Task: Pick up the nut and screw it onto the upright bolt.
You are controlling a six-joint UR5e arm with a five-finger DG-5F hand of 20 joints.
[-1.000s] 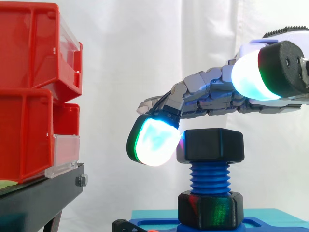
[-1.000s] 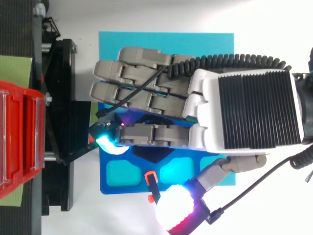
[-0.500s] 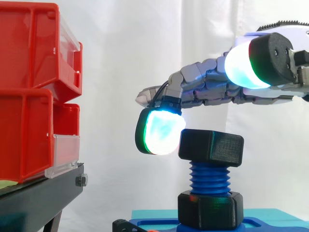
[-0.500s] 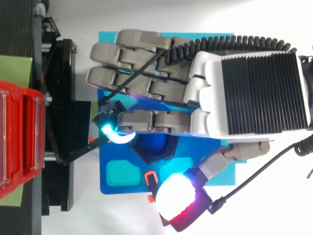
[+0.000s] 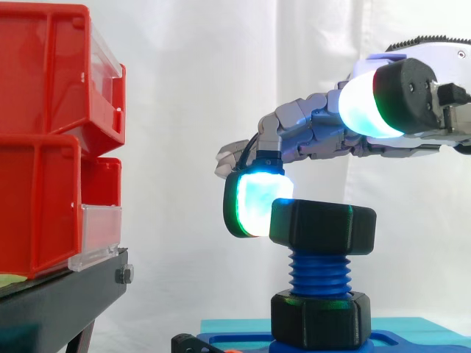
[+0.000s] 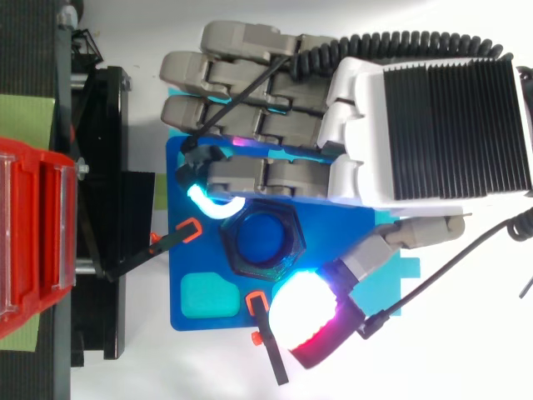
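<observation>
A black hex nut [image 5: 322, 226] sits on top of the upright blue bolt [image 5: 320, 271]. From above, the nut [image 6: 262, 242] shows the bolt's blue end through its hole. The bolt rises from a black collar [image 5: 320, 318] on a blue base plate [image 6: 208, 292]. My hand [image 6: 433, 125] reaches in from the right above the nut, its fingers nearly straight. One glowing fingertip [image 5: 257, 204] hangs down against the nut's left side. The thumb pad [image 6: 304, 321] glows white and red beside the nut and stands higher than it in the side view.
Red bins [image 5: 44, 132] are stacked on a black stand [image 5: 59, 301] left of the bolt. Under the base plate lies a cyan mat [image 5: 235, 327]. Small orange clips [image 6: 187, 229] sit on the plate near the nut.
My hand has slid toward the top edge of the top view, uncovering the nut. In the side view the fingertip moved right, against the nut, and the nut has turned a little.
</observation>
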